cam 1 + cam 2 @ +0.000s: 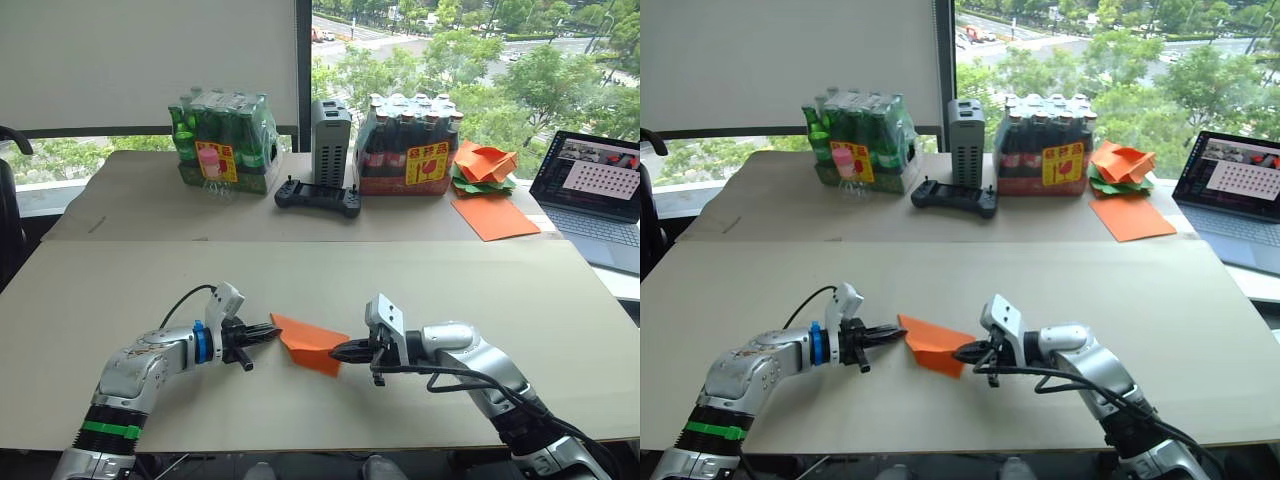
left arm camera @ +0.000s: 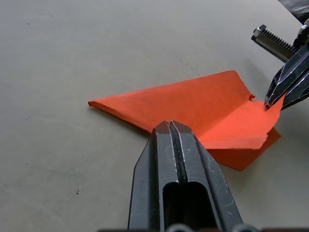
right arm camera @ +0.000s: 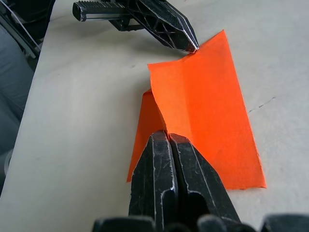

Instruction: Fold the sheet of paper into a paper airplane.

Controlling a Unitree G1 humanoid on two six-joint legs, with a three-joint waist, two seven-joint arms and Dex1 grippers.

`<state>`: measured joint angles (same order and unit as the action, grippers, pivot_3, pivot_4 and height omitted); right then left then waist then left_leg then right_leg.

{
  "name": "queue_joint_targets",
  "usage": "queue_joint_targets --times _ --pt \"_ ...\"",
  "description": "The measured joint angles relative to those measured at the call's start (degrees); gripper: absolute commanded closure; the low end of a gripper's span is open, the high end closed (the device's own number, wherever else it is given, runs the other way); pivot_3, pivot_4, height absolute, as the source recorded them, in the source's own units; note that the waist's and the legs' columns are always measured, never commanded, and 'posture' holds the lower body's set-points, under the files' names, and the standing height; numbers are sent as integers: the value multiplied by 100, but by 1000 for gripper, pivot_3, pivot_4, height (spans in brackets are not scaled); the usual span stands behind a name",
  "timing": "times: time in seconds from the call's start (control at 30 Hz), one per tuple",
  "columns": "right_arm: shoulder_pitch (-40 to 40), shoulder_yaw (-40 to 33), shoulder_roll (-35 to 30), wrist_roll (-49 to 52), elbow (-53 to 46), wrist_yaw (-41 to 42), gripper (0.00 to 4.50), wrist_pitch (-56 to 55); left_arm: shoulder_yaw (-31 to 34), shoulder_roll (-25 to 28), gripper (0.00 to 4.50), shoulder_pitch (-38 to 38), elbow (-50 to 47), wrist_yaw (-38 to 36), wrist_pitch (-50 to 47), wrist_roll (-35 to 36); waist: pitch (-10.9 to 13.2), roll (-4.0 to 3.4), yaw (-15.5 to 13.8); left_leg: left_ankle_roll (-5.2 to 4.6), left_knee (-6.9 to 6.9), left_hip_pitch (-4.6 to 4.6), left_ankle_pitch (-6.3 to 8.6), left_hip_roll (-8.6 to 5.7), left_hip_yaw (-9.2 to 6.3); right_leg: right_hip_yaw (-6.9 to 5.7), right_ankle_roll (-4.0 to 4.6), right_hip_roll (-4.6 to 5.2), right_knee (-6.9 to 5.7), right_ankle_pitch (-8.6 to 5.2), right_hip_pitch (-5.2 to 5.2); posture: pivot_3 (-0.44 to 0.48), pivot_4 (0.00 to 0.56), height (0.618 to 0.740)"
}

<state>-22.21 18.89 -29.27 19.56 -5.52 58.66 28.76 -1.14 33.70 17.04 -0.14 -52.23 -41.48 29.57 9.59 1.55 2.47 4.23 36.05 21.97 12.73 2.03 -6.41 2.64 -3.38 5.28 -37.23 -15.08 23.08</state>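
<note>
— Head view first: where's the paper?

— Flat on the table, near the front edge, lying between the two grippers. It's already a pointed wedge, so I'd say the wing fold is in hand, not the first creases.

— And the left gripper?

— From its own wrist view, the fingers are pressed together at the paper's near edge, over the fold. Whether any paper is caught between them, I can't tell. A flap stands up on the far side.

— The right gripper?

— In the right wrist view its fingers are closed on the raised ridge of the paper, pinching it. The left tips touch the far corner there.

— Next move?

— My guess: the left pins the body down while the right carries its flap over and presses it. Pull unevenly and the thin paper tears or the crease runs crooked.
</note>
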Motion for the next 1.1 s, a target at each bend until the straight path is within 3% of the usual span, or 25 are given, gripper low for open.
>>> queue_joint_targets --times 0.53,1.1 --pt "33 -76 57 150 -252 5 4489 293 -184 -79 4500 391 362 -121 189 -252 0 0 1 -1 1 1 0 0 0 0 -1 0 0 0 1 0 150 740" --pt "34 -438 185 537 -284 -272 4489 1090 -653 -85 4500 525 976 -622 1502 -977 -9 -14 -27 -4 0 -45 3 -1 0 -1 -4 0 9 -1 -49 0 150 740"
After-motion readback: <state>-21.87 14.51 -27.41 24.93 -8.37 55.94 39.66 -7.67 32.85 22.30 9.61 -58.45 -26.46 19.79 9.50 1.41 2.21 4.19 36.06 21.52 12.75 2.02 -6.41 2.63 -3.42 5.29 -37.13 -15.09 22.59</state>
